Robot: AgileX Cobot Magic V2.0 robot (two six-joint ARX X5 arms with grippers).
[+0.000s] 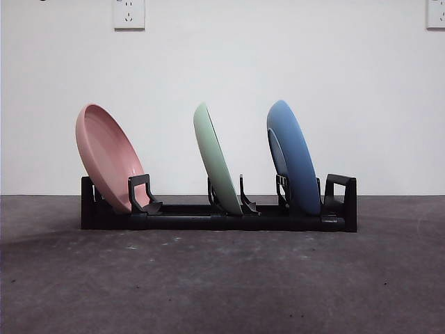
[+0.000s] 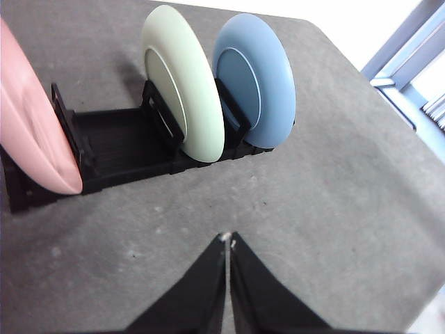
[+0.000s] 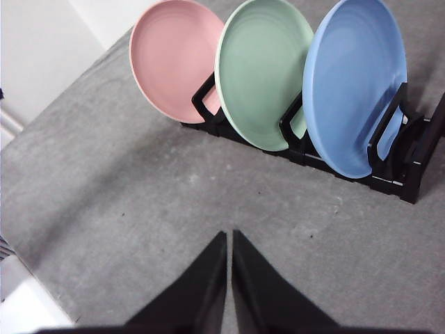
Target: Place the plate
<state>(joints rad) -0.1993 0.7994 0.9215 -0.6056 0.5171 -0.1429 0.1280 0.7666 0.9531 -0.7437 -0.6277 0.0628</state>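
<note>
Three plates lean in a black rack on the grey table: a pink plate in the left slot, a green plate in the middle and a blue plate on the right. The left wrist view shows the pink plate, green plate and blue plate from behind. From the right wrist they face me: pink plate, green plate, blue plate. My left gripper and right gripper are both shut, empty, hovering back from the rack.
The rack stands mid-table. A white wall with power sockets runs behind it. The table edge is near the right arm, and a window frame lies past the table's far corner.
</note>
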